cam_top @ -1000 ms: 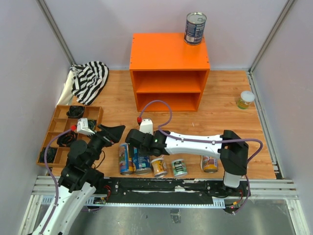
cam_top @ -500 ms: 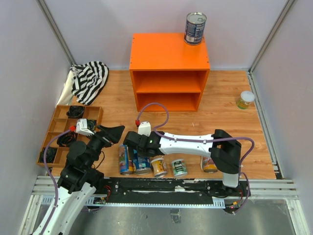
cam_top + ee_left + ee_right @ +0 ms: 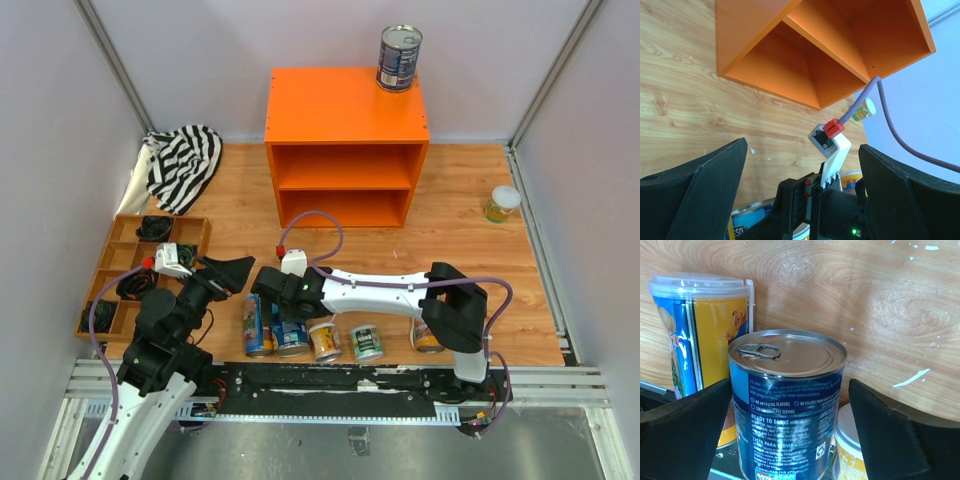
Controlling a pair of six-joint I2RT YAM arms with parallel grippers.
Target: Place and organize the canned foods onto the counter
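My right gripper (image 3: 281, 308) is open; in the right wrist view its jaws (image 3: 790, 440) stand apart on either side of a wide blue-labelled can (image 3: 787, 405) with a silver pull-tab top, with a gap on both sides. That can (image 3: 290, 335) lies on its side in a row at the near table edge with a tall yellow-and-blue can (image 3: 256, 325), a small yellow can (image 3: 325, 340), a green can (image 3: 367, 342) and another yellow can (image 3: 428, 336). A second blue can (image 3: 399, 57) stands on the back right of the orange counter (image 3: 345, 110). My left gripper (image 3: 228, 271) is open and empty.
A small white-lidded can (image 3: 502, 203) stands at the far right of the floor. A brown compartment tray (image 3: 140, 270) and a striped cloth (image 3: 185, 165) lie on the left. In the left wrist view the right arm's wrist (image 3: 832, 150) sits in front of the counter (image 3: 815, 50).
The right arm's elbow and forearm have shifted left, bringing the gripper slightly closer over the row of cans. The left arm and the cans have not moved.
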